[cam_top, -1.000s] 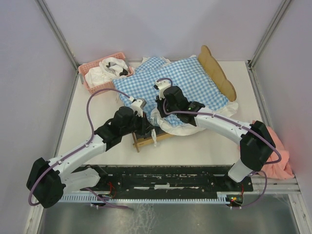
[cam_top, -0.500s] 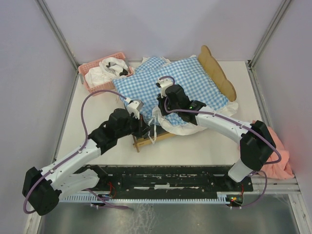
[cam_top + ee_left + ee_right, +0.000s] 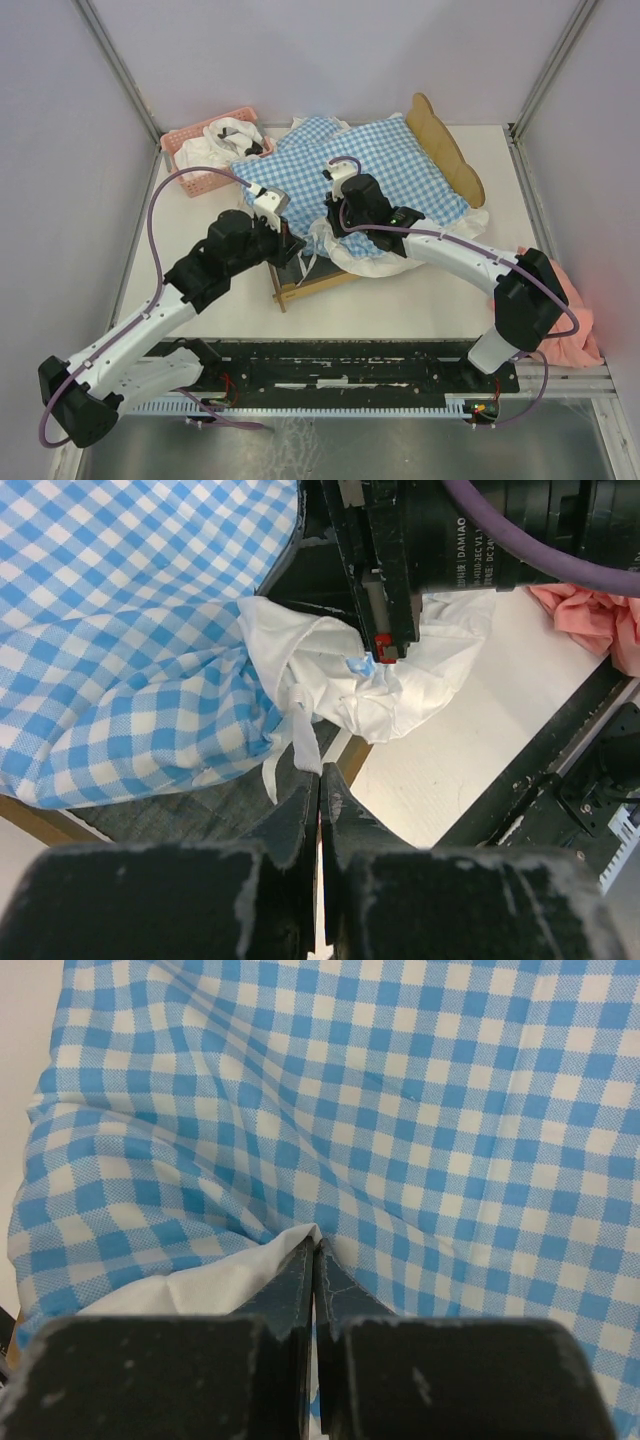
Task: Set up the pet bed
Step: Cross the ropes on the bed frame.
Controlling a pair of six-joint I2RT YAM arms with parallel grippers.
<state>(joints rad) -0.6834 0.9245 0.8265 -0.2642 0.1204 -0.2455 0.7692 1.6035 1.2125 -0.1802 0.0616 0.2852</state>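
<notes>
pet bed point(image 3: 447, 150) | light wood, wavy headboard upright at far-right end | flat, diagonal | grey base mostly covered

Noted gingham bedding point(image 3: 375, 165) covering pet bed point(image 3: 450, 150), left gripper point(image 3: 293, 245) and right gripper point(image 3: 333, 218) meeting at its near-left corner.

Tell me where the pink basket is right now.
In the top external view the pink basket sits in the far-left corner of the table, beside the gingham bedding, holding white cloth.

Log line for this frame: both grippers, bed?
left gripper: shut, tips at white tie, grip unclear | right gripper: shut on gingham bedding | pet bed: bedding draped over, foot end uncovered
</notes>
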